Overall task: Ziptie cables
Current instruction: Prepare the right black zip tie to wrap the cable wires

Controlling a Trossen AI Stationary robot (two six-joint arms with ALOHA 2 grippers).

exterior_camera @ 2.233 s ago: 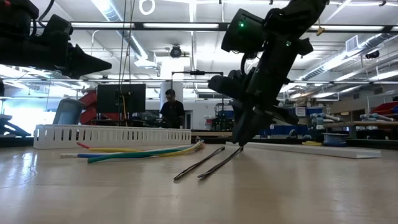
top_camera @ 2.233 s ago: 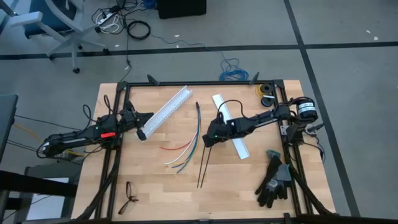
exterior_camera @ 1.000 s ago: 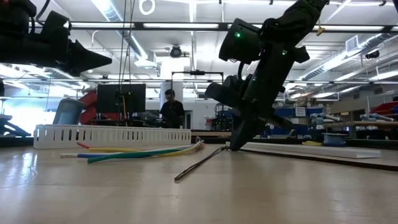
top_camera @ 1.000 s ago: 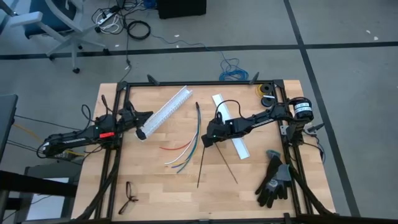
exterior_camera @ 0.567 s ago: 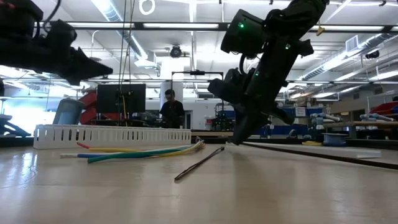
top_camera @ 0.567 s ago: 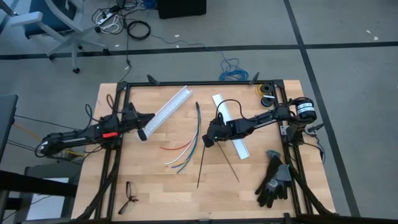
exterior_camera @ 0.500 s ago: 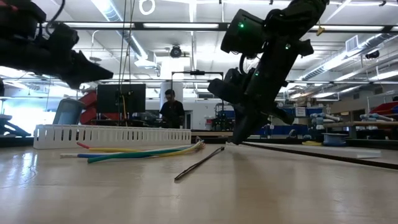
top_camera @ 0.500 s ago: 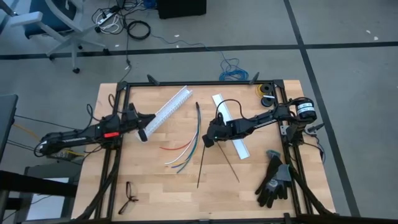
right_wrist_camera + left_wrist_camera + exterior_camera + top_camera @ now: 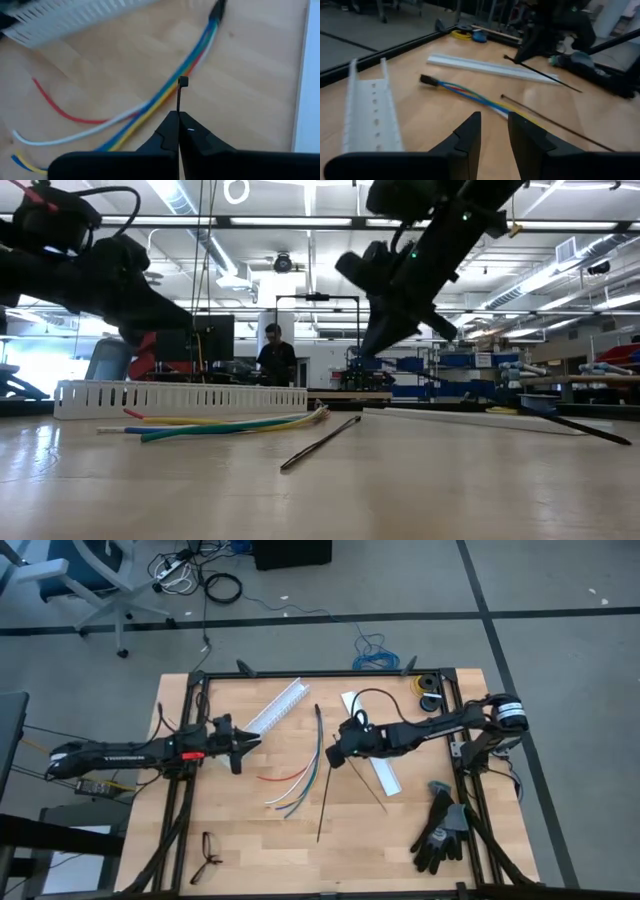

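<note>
Holding a thin black strip [image 9: 178, 97] pinched in its tight-shut fingers, the right gripper [image 9: 336, 753] hangs above the table [image 9: 250, 840] near the middle.

The cables [image 9: 300, 780] lie loose on the wood between the two arms, dark sheath toward the far edge, coloured ends fanned toward the near side. The left gripper [image 9: 243, 745] hovers beside the slotted channel [image 9: 275, 710], fingers a narrow gap apart, holding nothing. A second strip [image 9: 324, 805] lies just beside the cables.
</note>
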